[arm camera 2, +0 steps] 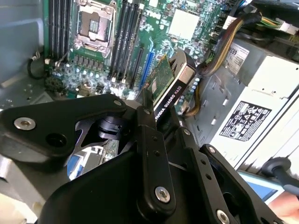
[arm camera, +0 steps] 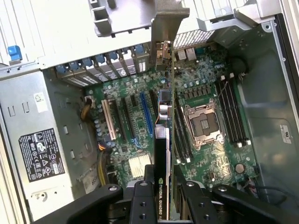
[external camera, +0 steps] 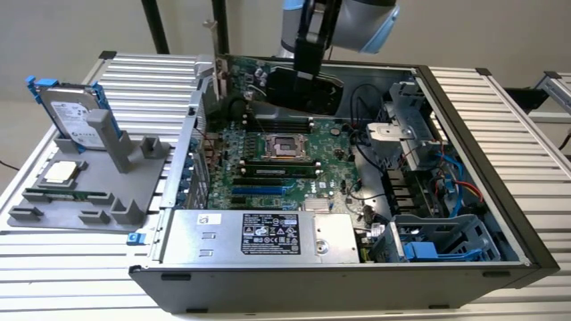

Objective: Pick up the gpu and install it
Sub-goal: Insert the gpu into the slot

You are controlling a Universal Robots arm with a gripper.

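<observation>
I'm holding one graphics card [arm camera: 161, 135] clamped edge-up in my gripper [arm camera: 164, 185] above the one open computer case [external camera: 339, 294], which is housing one motherboard [external camera: 223, 167]

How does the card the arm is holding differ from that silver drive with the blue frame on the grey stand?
The gpu is clamped in the gripper above the motherboard; the hard drive leans on the grey stand outside the case, untouched. The gpu is black and green with a metal end bracket; the hard drive is silver, framed in blue. Both are flat rectangular parts.
</observation>
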